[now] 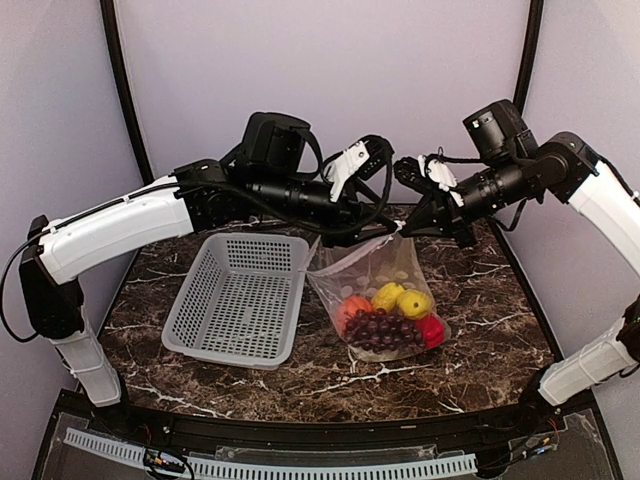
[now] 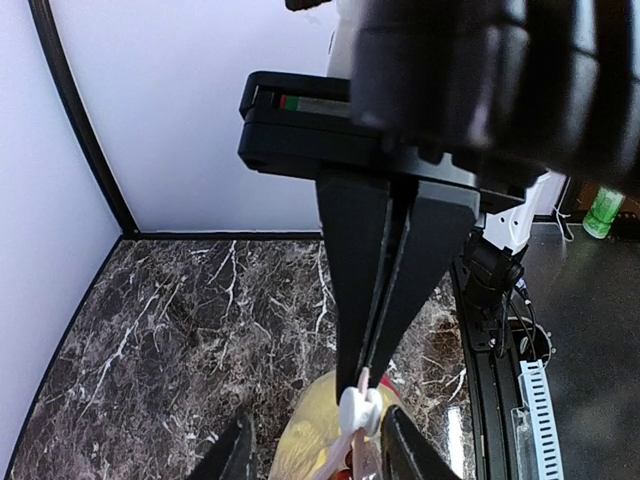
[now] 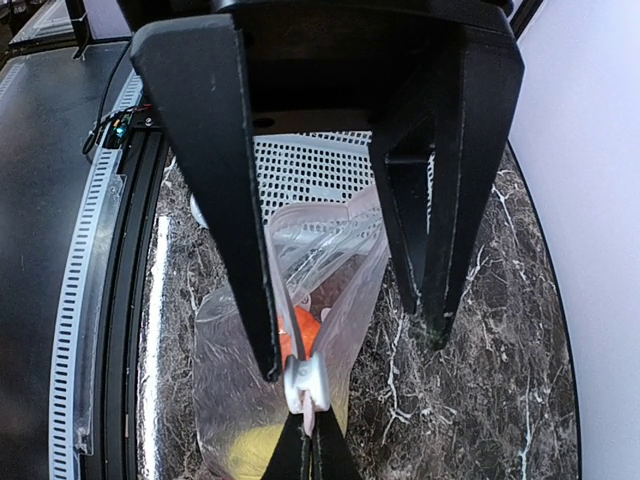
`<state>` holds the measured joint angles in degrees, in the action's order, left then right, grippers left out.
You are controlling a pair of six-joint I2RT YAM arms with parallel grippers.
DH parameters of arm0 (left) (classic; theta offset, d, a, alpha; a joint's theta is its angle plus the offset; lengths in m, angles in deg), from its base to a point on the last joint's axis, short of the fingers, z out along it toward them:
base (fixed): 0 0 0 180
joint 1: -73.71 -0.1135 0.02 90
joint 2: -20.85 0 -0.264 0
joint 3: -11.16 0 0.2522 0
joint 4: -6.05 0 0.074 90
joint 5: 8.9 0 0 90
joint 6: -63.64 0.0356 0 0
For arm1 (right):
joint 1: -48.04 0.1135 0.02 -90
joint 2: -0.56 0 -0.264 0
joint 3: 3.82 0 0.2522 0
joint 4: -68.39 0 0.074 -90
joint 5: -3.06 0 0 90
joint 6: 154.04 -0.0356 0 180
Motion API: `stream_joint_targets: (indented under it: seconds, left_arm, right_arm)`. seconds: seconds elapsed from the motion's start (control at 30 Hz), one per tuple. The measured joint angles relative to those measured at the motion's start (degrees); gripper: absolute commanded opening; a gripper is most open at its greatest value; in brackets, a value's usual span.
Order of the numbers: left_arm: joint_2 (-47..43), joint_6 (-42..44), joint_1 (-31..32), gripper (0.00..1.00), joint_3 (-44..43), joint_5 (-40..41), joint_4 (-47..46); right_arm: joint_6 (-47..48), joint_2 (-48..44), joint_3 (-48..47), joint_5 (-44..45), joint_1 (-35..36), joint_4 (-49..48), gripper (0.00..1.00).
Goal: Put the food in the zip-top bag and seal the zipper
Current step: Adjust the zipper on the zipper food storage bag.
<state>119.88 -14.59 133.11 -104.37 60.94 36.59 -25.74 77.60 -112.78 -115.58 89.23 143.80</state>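
Note:
The zip-top bag hangs by its top above the table. Inside it lie a purple grape bunch, yellow fruits, a red pepper and an orange piece. I cannot make out the cauliflower. My right gripper is shut on the pinkish zipper strip just behind the white slider. My left gripper is open, its fingertips either side of the slider. The bag's mouth gapes in a V beyond the slider.
A grey mesh basket stands left of the bag, close to it, and holds nothing. Both arms meet over the table's back middle. The black front rail runs along the near edge.

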Motion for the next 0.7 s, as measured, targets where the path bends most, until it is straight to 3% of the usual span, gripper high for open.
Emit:
stream_joint_targets:
  seconds: [0.7]
  left_arm:
    - [3.5,2.6,-0.8,0.21,-4.2,-9.0,3.7]
  right_arm:
    - [-1.4,-1.0,0.8,0.0,0.0,-0.3,0.00]
